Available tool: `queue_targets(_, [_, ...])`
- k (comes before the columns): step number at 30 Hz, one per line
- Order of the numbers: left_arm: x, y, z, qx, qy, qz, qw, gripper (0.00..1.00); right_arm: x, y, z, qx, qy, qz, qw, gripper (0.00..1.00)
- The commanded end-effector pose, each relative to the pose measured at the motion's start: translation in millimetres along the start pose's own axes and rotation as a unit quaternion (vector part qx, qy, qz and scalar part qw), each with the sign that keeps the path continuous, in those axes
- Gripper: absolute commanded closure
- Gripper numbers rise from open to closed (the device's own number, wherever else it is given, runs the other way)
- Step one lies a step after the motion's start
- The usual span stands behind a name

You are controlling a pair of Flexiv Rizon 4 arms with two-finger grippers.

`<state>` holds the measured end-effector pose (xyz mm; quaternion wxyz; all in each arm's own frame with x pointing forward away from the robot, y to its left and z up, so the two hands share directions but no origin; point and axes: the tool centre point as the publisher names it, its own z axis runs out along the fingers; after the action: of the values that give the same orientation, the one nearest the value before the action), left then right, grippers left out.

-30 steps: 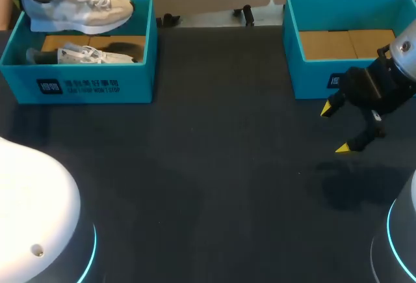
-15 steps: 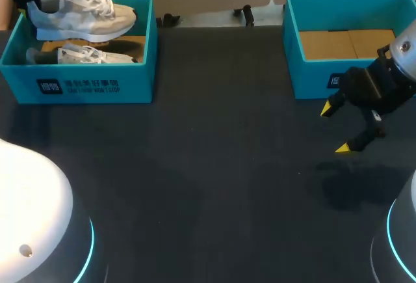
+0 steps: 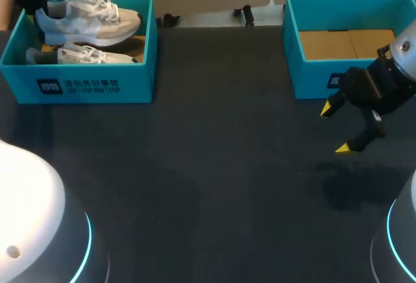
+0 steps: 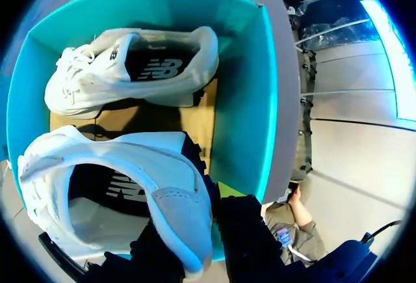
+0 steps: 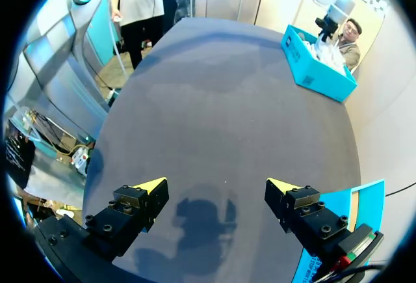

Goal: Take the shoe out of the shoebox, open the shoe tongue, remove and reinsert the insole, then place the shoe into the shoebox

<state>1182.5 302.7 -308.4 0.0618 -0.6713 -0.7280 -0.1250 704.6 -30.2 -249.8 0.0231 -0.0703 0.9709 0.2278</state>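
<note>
A white sneaker [image 3: 91, 21] hangs low over the left teal shoebox [image 3: 84, 84], toe pointing right. My left gripper [image 3: 36, 8] is shut on its heel at the box's far left corner. In the left wrist view the heel collar [image 4: 175, 211] sits pinched between the dark fingers of the gripper [image 4: 195, 231]. The shoe's open mouth [image 4: 97, 198] faces the camera. A second white sneaker [image 3: 84, 54] [image 4: 130, 68] lies on the cardboard floor of the box [image 4: 247, 101]. My right gripper [image 3: 338, 128] [image 5: 216, 185] stands open and empty over the dark table, just in front of the right box.
A second teal shoebox [image 3: 312, 81] with a bare cardboard bottom stands at the back right, close behind my right gripper. The dark tabletop [image 3: 214, 166] stretches between the two boxes. In the right wrist view the left shoebox [image 5: 318, 71] shows far across the table.
The held sneaker has come down and slightly to the right, lower over the left shoebox. My right arm has not moved.
</note>
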Motion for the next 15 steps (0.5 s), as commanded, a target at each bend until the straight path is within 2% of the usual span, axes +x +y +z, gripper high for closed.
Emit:
queue_targets(1, [-3.1,6,8,0.004,0.001,-0.001,1.0,1.0,0.5,0.3,1,0.002,-0.001,0.0,1.0,0.0])
queue_targets(15, [-6.2,9,26,0.008,-0.002,0.005,1.0,1.0,0.5,0.3,1,0.002,-0.001,0.0,1.0,0.0])
